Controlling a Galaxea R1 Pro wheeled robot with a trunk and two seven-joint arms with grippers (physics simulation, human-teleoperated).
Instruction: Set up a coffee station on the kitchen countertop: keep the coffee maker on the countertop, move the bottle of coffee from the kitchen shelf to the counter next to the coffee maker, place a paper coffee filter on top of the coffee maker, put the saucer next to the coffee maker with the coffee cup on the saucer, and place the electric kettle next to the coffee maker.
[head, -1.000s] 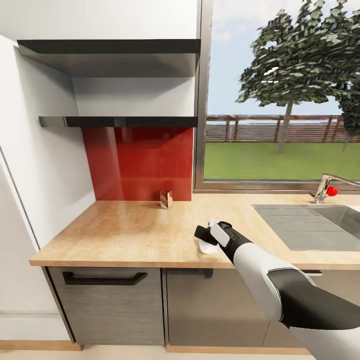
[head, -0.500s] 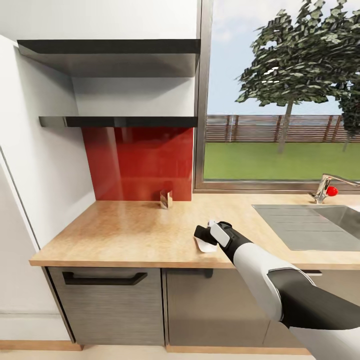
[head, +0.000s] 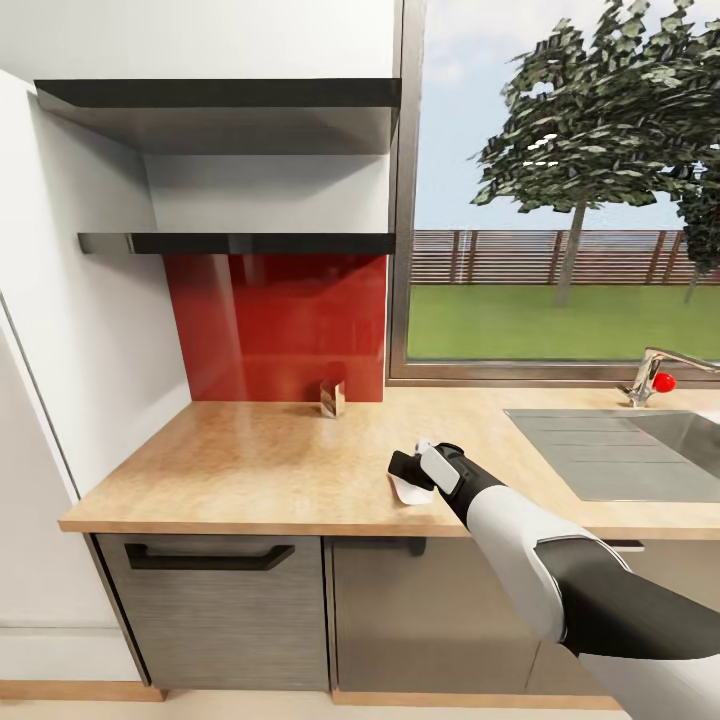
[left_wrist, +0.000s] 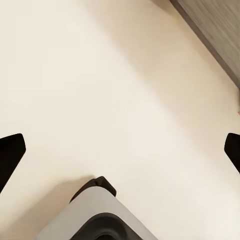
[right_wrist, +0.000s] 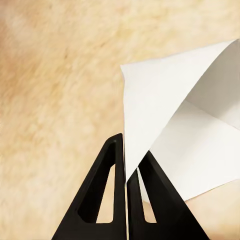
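My right gripper (head: 403, 477) hangs low over the front part of the wooden countertop (head: 260, 460), shut on a white paper coffee filter (head: 410, 492). In the right wrist view the two black fingers (right_wrist: 112, 200) pinch the edge of the folded filter (right_wrist: 185, 135) just above the wood. My left gripper (left_wrist: 120, 150) stands open, its two black fingertips (left_wrist: 11, 155) far apart over a pale cream floor. A small shiny box-like object (head: 332, 398) stands at the back of the counter by the red backsplash (head: 280, 325). Coffee maker, bottle, saucer, cup and kettle are out of view.
Two dark shelves (head: 240, 243) hang above the counter at the left. A steel sink (head: 640, 450) with a faucet (head: 655, 375) lies at the right under the window. Below are a drawer with a dark handle (head: 210, 557) and cabinet doors.
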